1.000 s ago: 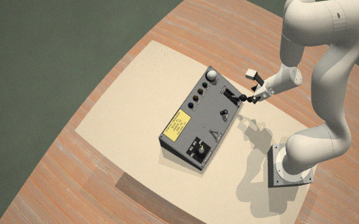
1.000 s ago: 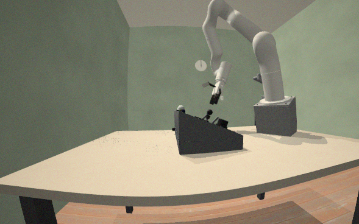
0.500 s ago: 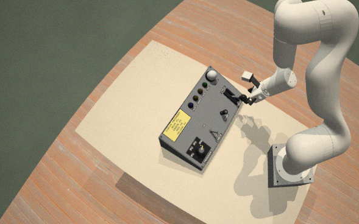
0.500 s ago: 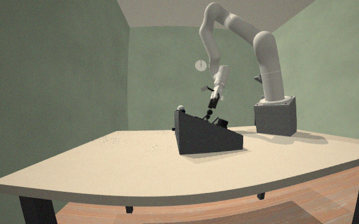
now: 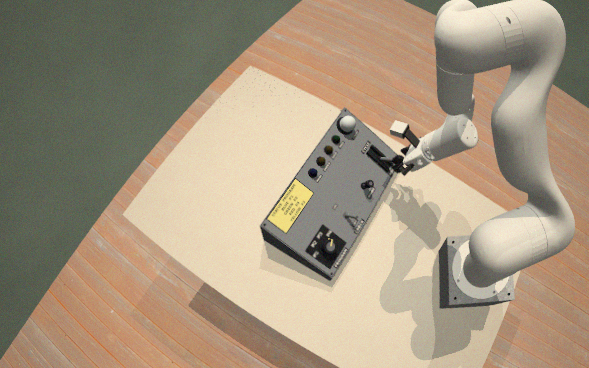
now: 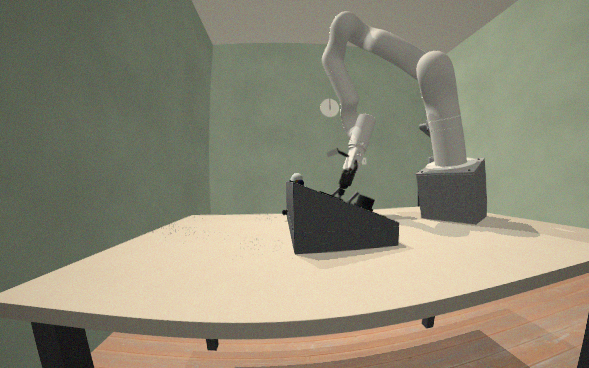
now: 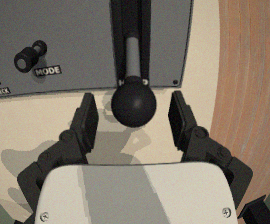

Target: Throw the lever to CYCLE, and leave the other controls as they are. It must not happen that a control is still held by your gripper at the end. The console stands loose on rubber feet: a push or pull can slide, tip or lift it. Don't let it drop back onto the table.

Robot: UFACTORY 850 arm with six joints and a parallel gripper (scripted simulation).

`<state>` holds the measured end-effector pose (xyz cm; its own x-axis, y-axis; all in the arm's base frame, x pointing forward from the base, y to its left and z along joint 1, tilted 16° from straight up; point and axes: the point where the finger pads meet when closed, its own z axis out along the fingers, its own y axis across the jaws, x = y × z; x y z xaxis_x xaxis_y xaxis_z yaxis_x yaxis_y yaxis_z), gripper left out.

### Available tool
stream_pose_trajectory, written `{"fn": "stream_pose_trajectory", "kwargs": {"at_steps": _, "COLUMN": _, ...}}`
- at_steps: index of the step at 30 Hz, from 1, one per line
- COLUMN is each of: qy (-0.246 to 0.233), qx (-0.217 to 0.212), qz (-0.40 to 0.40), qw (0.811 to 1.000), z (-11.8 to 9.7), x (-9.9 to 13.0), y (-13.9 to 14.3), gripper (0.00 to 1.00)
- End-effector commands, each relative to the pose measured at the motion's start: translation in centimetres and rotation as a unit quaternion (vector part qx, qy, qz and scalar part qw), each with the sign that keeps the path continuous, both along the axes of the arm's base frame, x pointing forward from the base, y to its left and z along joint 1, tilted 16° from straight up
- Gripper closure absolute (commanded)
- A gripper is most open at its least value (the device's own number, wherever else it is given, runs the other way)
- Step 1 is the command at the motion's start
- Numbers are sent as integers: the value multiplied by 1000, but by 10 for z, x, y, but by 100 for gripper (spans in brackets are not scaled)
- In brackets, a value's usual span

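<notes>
The grey console (image 5: 329,197) stands on the beige tabletop; it also shows side-on in the exterior view (image 6: 339,220). The knob sits at the near end of the slot, away from CYCLE. My gripper (image 7: 133,103) is open, and its two black fingers stand on either side of the knob without touching it. In the overhead view the gripper (image 5: 400,165) is at the console's right edge, by the lever (image 5: 386,161).
On the console are a MODE toggle (image 7: 30,56), a white ball knob (image 5: 347,123), a row of coloured buttons (image 5: 324,156), a rotary selector (image 5: 330,245) and a yellow label (image 5: 290,205). The robot base (image 5: 474,272) stands right of the console.
</notes>
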<state>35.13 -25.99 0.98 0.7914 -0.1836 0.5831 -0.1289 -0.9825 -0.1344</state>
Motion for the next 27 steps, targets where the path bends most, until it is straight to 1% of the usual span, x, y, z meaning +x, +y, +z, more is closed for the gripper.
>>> {"fn": "stream_pose_trajectory", "kwargs": {"at_steps": 1, "qy": -1, "qx": -1, "qz": 0, "qw": 1000, "z": -7, "x": 6, "y": 0, "gripper": 24}}
{"fn": "stream_pose_trajectory", "kwargs": {"at_steps": 27, "qy": -1, "qx": -1, "qz": 0, "qw": 1000, "z": -11, "x": 9, "y": 0, "gripper": 24}}
